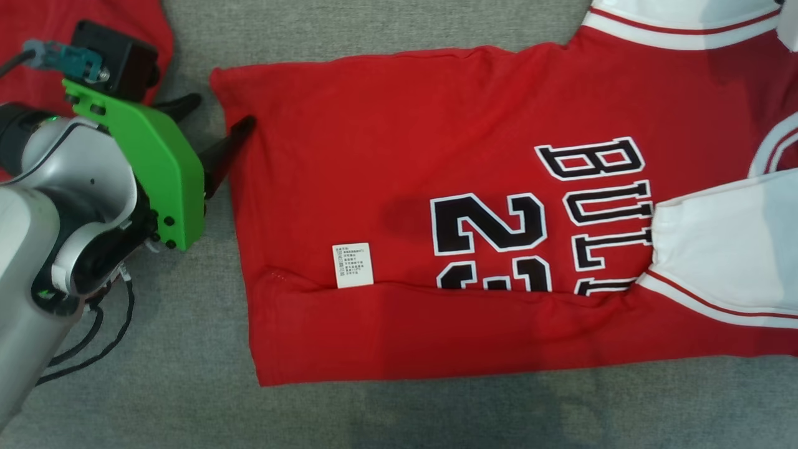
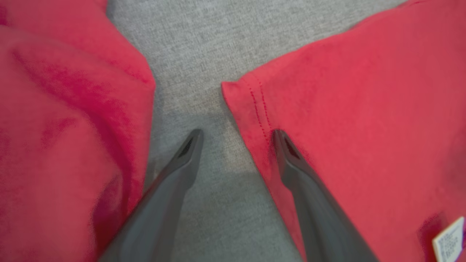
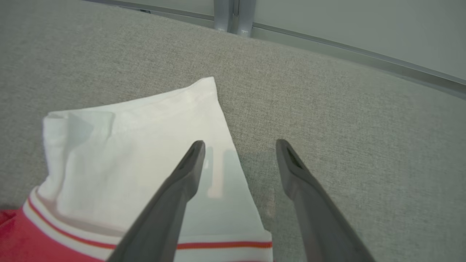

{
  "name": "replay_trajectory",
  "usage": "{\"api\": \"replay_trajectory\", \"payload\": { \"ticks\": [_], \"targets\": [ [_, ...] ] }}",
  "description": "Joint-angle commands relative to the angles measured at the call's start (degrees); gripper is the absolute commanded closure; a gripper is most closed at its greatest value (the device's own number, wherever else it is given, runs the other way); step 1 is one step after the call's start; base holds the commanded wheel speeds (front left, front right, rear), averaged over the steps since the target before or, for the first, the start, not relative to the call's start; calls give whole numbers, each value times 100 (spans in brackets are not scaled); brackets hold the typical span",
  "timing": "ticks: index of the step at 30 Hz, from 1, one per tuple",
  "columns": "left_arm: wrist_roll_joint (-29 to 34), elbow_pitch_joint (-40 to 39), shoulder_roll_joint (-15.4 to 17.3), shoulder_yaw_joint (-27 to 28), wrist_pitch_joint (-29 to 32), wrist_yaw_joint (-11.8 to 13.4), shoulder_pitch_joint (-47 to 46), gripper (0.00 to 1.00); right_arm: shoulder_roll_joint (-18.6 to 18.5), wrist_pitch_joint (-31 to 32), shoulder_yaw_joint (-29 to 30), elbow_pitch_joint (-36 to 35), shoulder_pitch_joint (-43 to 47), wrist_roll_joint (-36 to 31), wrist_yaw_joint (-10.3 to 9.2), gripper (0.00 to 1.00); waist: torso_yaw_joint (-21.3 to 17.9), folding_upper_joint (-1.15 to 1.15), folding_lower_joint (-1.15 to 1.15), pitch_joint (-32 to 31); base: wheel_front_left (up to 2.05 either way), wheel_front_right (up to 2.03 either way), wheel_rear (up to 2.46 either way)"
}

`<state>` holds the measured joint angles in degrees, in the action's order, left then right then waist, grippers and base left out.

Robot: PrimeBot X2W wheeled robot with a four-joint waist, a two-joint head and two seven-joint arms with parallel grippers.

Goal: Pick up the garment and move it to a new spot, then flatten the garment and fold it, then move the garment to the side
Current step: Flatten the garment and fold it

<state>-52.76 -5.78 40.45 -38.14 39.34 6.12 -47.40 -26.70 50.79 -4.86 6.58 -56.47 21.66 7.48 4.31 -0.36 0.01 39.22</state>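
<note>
– Since the left gripper (image 1: pixel 222 109) is closest in, what are its fingers doing?
– They stand spread, pinching nothing. In the left wrist view one tip lies over a red stitched hem (image 2: pixel 255 105), the other over the bare grey surface (image 2: pixel 204 54).
– And the garment (image 1: pixel 386 162) itself?
– It lies flat on that surface, long axis running crosswise, rightward from the gripper: hem at the left gripper, chest lettering and collar end well away to the right. Its near long edge is folded up, a white label (image 1: pixel 352 265) just above the crease.
– Where's the right gripper (image 3: pixel 238 143)?
– Toward that far end, also spread and empty, one finger over a white sleeve (image 3: pixel 138 145), the other over the surface.
– Which arm is nearer for the next fold?
– Each has its own end; I'd judge both must take hold along one long edge together. Just past the left gripper a second red cloth (image 2: pixel 54 127) lies apart from the hem, close enough to catch by mistake.
– Farthest out?
– A pale rail (image 3: pixel 364 56) behind the surface
</note>
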Motion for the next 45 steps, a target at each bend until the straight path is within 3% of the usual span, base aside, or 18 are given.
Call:
{"api": "replay_trajectory", "payload": {
  "ticks": [1,7,16,17,18,19,20,21,27,32,38,45],
  "targets": [
    [59,271,-148,-105,46,-45,-70,0,52,-38,-97,193,-178,-58,1,0,302,36,-1,273,0,0,0],
    [100,944,-562,-221,-109,-155,-304,0,136,-143,-426,836,-487,-157,1,0,415,36,-1,266,0,0,0],
    [67,1405,-997,-340,-287,-316,-477,0,8,-386,-636,1199,-525,-8,2,0,439,36,-1,177,0,0,0],
    [30,1407,-1045,-357,-292,-360,-486,0,10,-415,-653,1220,-543,18,2,17,440,36,-1,170,0,0,0],
    [-13,1401,-1090,-375,-300,-415,-489,0,22,-447,-688,1215,-565,68,2,48,443,36,-1,164,0,0,0],
    [-50,1391,-1130,-401,-311,-470,-482,85,24,-489,-699,1226,-583,105,2,100,444,36,-1,155,0,0,0],
    [-50,1391,-1130,-401,-311,-470,-482,85,24,-489,-699,1226,-583,105,2,100,444,36,-1,155,0,0,0],
    [-81,1389,-1165,-417,-321,-524,-454,100,26,-534,-738,1224,-576,167,2,100,444,36,-1,128,0,0,0],
    [-222,1185,-1070,-161,-683,-567,-275,100,87,-1123,-526,1100,-577,543,1,100,317,36,-1,-83,0,0,0],
    [-392,967,-1004,35,-1093,-503,212,100,-129,-1609,-385,669,53,1013,1,100,168,36,-1,-570,0,0,0],
    [-406,636,-798,233,-1561,-317,857,100,-424,-2030,-104,-270,1382,1569,1,100,-96,36,-1,-1131,0,0,0],
    [-307,415,-616,359,-1968,-138,1357,100,-357,-2240,334,-1383,2994,1863,2,100,-350,36,-1,-1468,0,0,0]
  ]
}}
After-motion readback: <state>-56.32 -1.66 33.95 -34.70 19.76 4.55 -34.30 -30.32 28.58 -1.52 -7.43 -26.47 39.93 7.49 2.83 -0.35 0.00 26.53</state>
